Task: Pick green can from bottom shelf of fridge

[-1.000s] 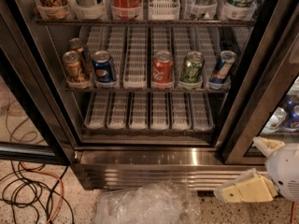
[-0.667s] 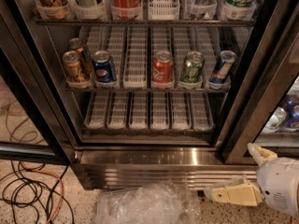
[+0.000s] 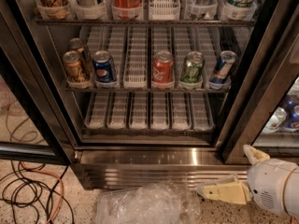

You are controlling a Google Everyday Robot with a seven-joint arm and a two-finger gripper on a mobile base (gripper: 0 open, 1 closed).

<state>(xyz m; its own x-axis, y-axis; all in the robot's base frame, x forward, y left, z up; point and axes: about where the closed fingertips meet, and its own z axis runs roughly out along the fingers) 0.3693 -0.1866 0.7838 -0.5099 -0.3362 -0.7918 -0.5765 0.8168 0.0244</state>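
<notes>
The fridge (image 3: 154, 155) stands open with its steel base panel at the bottom. The green can (image 3: 192, 68) stands upright at the front of a lane, between a red cola can (image 3: 163, 68) and a blue-white-red can (image 3: 223, 68). That row is on the rack just above the bottom shelf (image 3: 149, 112), whose white ribbed lanes are empty. My gripper (image 3: 222, 170) is low at the bottom right, in front of the base panel and well below the green can. Its pale fingers (image 3: 224, 192) are spread apart and hold nothing.
A blue can (image 3: 103, 67) and brown cans (image 3: 74, 67) stand at the left of the can row. The top shelf (image 3: 140, 21) holds more drinks. A crumpled clear plastic bag (image 3: 147, 203) lies on the floor before the fridge. Cables (image 3: 28, 195) lie at the bottom left. A black door frame (image 3: 254, 101) stands at the right.
My gripper has sunk slightly at the bottom right and its lower finger now reaches a little further left. The cans have not moved.
</notes>
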